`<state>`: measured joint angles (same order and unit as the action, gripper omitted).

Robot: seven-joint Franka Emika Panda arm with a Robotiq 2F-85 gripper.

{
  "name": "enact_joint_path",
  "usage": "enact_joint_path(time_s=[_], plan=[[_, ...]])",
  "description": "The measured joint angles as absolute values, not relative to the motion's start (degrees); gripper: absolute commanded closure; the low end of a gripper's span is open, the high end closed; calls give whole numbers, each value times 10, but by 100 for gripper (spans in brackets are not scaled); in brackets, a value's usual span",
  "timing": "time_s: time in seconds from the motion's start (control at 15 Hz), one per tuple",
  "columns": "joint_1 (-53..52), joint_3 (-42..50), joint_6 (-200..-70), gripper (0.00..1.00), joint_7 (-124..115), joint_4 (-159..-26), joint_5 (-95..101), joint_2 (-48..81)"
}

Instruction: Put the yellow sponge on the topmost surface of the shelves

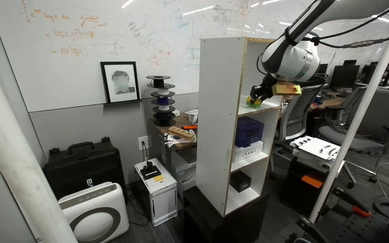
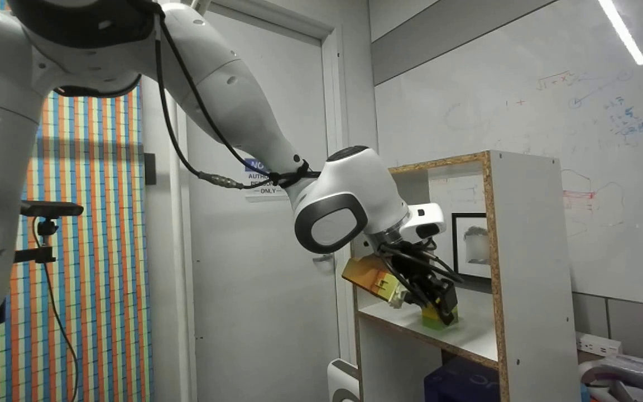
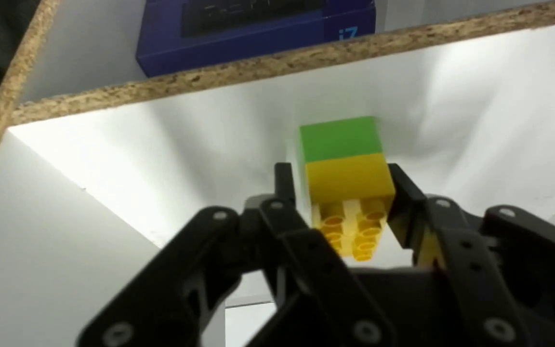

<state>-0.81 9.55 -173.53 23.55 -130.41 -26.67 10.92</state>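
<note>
A yellow studded toy brick (image 3: 350, 178) sits on a green brick (image 3: 341, 140). It looks hard, and no soft sponge is in view. The stack stands on the upper compartment floor of the white shelves (image 1: 219, 118), which also show in an exterior view (image 2: 533, 262). My gripper (image 3: 340, 176) reaches into that compartment, tilted down, with its fingers on either side of the yellow brick. A gap shows at the left finger; the right finger is against or very near the brick. The gripper also shows in both exterior views (image 1: 255, 95) (image 2: 443, 311). The unit's top face is hardly visible.
A dark blue-purple box (image 1: 248, 131) on a white box fills the middle compartment; a black box (image 1: 240, 181) is in the bottom one. Side walls and particle-board front edges (image 3: 258, 70) surround the gripper. A yellow-orange block (image 1: 286, 89) is fixed beside the wrist. Cables hang along the arm.
</note>
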Motion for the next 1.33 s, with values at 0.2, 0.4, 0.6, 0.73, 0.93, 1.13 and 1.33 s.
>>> enact_joint_path(time_s=[0.2, 0.4, 0.6, 0.73, 0.93, 1.13, 1.33], plan=[[-2, 98, -1733, 86, 235, -1302, -266, 115], [-5, 121, -1726, 86, 227, -1318, -243, 100], [15, 134, -1698, 86, 160, -1371, -145, 47], [13, 160, -1654, 86, 94, -1407, -61, -3], [36, 161, -1511, 86, -10, -1438, 61, -90], [63, 130, -1356, 86, -25, -1447, 59, -170], [67, 112, -1262, 86, -28, -1426, 26, -253]])
